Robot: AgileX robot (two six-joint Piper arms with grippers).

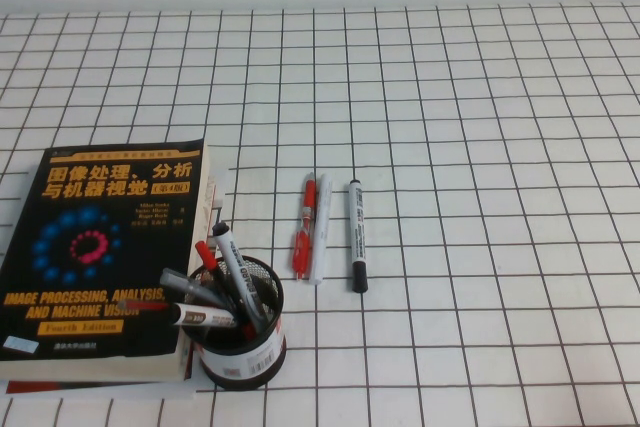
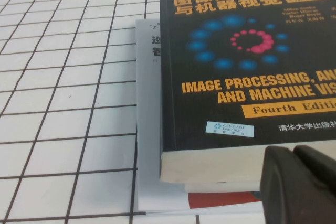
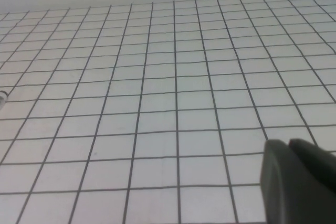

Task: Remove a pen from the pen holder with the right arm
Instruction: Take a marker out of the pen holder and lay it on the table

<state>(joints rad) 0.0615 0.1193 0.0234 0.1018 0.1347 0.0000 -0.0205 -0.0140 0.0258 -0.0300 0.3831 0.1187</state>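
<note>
A black mesh pen holder (image 1: 240, 347) stands near the table's front left, against a book. Several markers (image 1: 238, 272) stick out of it, leaning left and back. Neither arm shows in the high view. My right gripper (image 3: 289, 144) is shut with nothing in it, hanging over bare grid-lined table; a small pen tip (image 3: 3, 97) shows at that view's edge. My left gripper (image 2: 294, 153) is shut too, hovering by the near edge of the book (image 2: 247, 61).
The dark book (image 1: 100, 257) lies on a second thinner book (image 2: 152, 129) at the left. A red pen (image 1: 304, 227), a white pen (image 1: 320, 232) and a black-capped marker (image 1: 356, 235) lie side by side on the white grid-lined table (image 1: 480, 147), right of the holder.
</note>
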